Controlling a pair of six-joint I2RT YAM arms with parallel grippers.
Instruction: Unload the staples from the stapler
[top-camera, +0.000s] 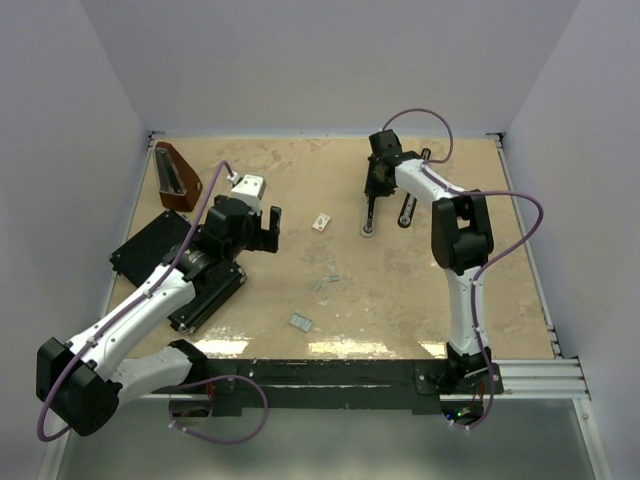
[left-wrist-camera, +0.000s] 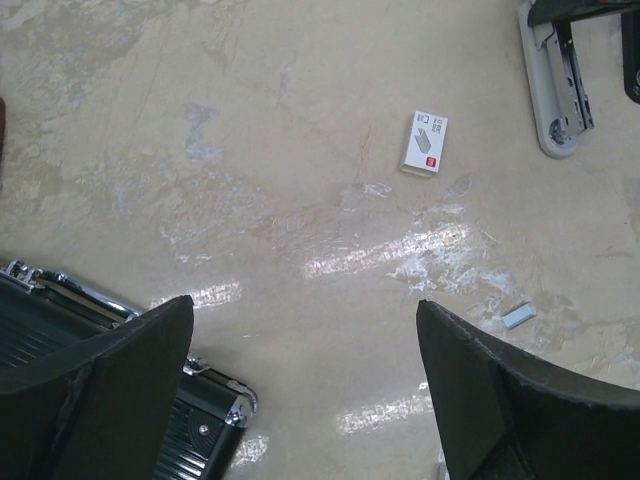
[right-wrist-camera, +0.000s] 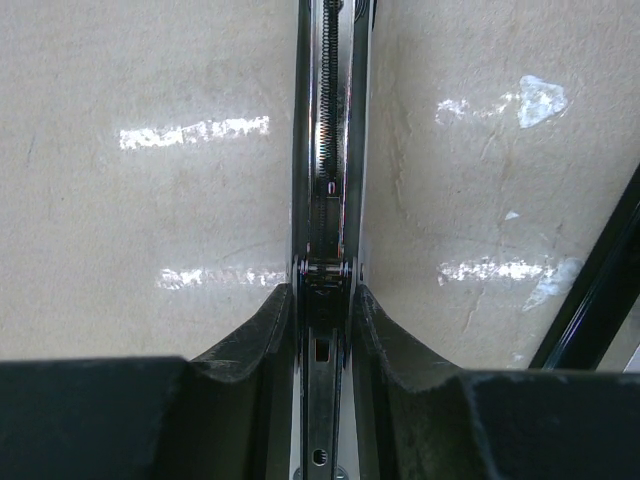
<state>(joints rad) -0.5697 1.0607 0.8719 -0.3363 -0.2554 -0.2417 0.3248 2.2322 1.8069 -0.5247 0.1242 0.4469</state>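
Observation:
The stapler (top-camera: 369, 212) lies opened at the back right of the table, its grey channel piece beside its black arm (top-camera: 408, 208). My right gripper (top-camera: 377, 180) is shut on the channel's rear end. In the right wrist view both fingers (right-wrist-camera: 270, 330) press against the metal channel (right-wrist-camera: 328, 130), and its spring shows ahead of them. A grey strip of staples (top-camera: 300, 322) lies near the front edge, and smaller bits of staples (top-camera: 330, 282) lie mid-table. My left gripper (top-camera: 266, 226) hovers open left of centre. In its wrist view the left gripper (left-wrist-camera: 305, 303) holds nothing, and a staple strip (left-wrist-camera: 518, 315) lies by its right finger.
A small white staple box (top-camera: 321, 221) (left-wrist-camera: 424, 142) lies between the two grippers. A brown wedge-shaped object (top-camera: 178, 177) stands at the back left. A flat black case (top-camera: 150, 245) (left-wrist-camera: 205, 430) sits under the left arm. White walls close in the table on three sides.

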